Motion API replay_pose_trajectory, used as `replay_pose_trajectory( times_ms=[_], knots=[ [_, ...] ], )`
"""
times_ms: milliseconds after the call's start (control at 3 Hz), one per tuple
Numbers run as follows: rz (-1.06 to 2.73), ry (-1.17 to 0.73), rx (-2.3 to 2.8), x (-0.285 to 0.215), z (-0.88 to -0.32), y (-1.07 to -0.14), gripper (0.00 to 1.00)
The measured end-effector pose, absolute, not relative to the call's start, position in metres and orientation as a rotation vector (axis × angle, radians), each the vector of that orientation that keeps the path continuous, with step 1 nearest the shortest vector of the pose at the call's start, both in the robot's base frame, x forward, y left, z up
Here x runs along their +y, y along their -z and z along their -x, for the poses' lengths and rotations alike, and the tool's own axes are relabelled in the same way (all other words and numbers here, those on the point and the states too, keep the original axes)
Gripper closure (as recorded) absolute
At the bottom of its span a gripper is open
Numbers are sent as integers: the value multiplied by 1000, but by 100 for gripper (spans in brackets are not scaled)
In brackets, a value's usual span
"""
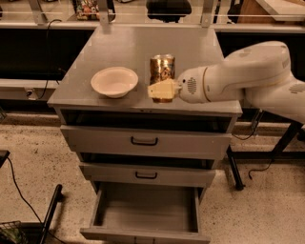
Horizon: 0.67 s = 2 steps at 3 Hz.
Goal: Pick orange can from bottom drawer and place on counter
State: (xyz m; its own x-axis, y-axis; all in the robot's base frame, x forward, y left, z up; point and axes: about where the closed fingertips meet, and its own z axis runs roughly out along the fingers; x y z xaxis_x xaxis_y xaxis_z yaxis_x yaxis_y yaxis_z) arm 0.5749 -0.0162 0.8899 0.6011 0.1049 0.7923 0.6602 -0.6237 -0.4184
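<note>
Camera view: can point(162, 69) behind end effector point(160, 90)

Can point(162, 66): orange-brown and gold, upright, near the tabletop's front edge
Tabletop point(143, 43): flat grey metal
Bottom drawer point(145, 214): pulled open, plain grey inside
Pincer point(163, 90): clasping the can's lower part

A speckled beige terrazzo floor point(38, 143) spreads below; long dark-fronted side benches point(33, 52) run behind, a black office chair point(167, 7) beyond, in warm dim light.
</note>
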Motion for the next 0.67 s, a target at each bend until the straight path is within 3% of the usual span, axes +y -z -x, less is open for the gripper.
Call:
replay_pose_trajectory(
  times_ms=[667],
  knots=[
    [2123, 954, -530, -39, -642, -878, 100]
  ],
)
